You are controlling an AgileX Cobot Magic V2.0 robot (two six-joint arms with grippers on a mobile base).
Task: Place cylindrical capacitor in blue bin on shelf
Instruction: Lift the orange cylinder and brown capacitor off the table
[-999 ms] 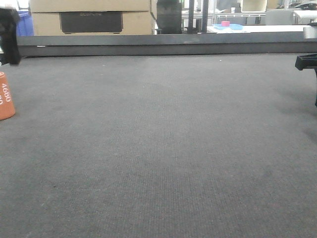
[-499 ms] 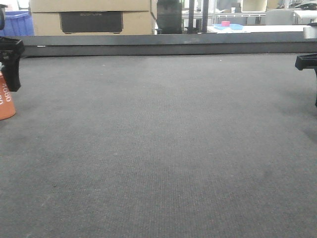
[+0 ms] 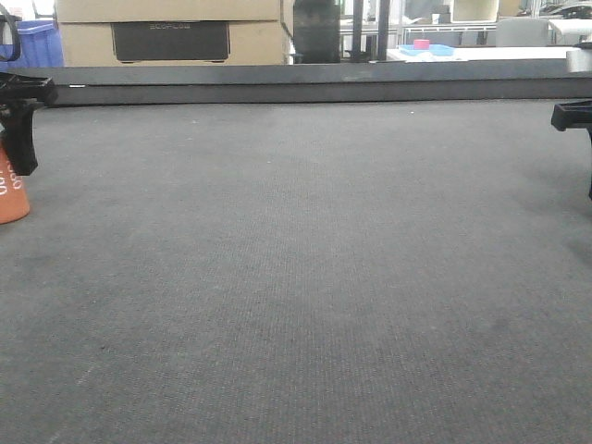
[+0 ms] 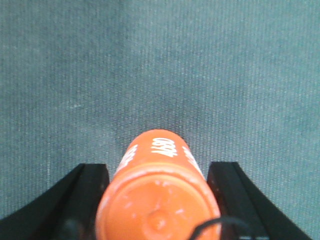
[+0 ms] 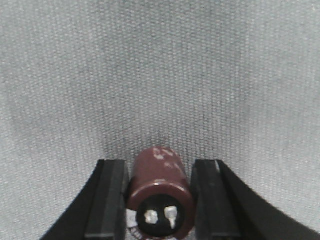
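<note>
Left gripper (image 4: 158, 172) straddles the cylindrical capacitor (image 4: 157, 200), upright on the worktop (image 3: 305, 259) at far left; can't tell if clenched or loose. Right gripper (image 5: 159, 170) grasps a brown cylinder (image 5: 160, 192), fingers (image 5: 111, 200) against both its sides.

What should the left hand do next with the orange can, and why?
Probably close the left hand gently. The cylindrical capacitor stands upright on the mat, between the two black fingers, with a slim gap showing on each side, so it is lined up but not yet gripped.
</note>
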